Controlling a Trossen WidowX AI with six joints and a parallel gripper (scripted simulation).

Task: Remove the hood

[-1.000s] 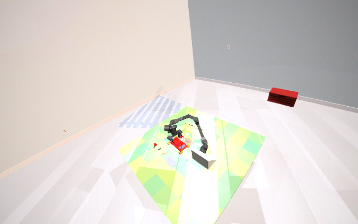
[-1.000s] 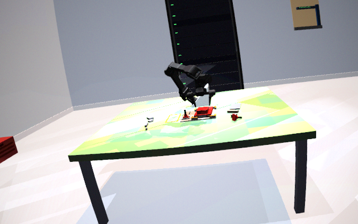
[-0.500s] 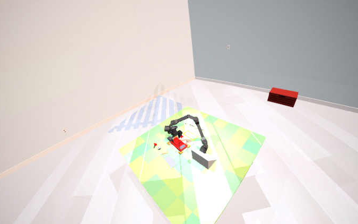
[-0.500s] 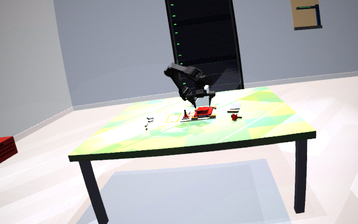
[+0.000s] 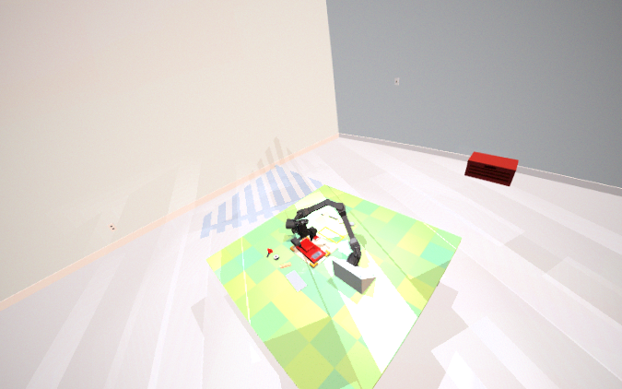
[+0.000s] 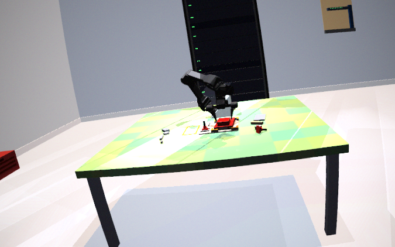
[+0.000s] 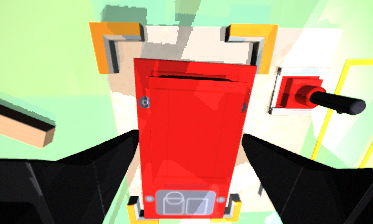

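The red toy car [image 5: 316, 255] [image 6: 230, 126] [image 7: 189, 66] sits between orange corner brackets. Its hood, which looks to be the raised red panel [image 5: 307, 244] [image 6: 223, 122] [image 7: 197, 135], is on the car. My gripper [image 5: 304, 239] [image 6: 223, 119] [image 7: 191, 136] is open and empty. It points down over the car, with one fingertip on each side of the panel, low and close to the car's sides. Whether the fingertips touch it I cannot tell. The marked area is a yellow outline [image 5: 335, 231] [image 6: 189, 134] [image 7: 367, 62] beside the car, with nothing inside it.
A red block with a black lever [image 6: 205, 127] [image 7: 299, 92] stands between car and outline. A wooden block [image 5: 285, 265] [image 7: 19, 122], a grey plate [image 5: 296, 280] [image 6: 259, 116] and a red-and-black piece [image 5: 269, 251] [image 6: 258, 129] lie on the car's other side. Small dark pieces [image 6: 165, 131] lie beyond the outline.
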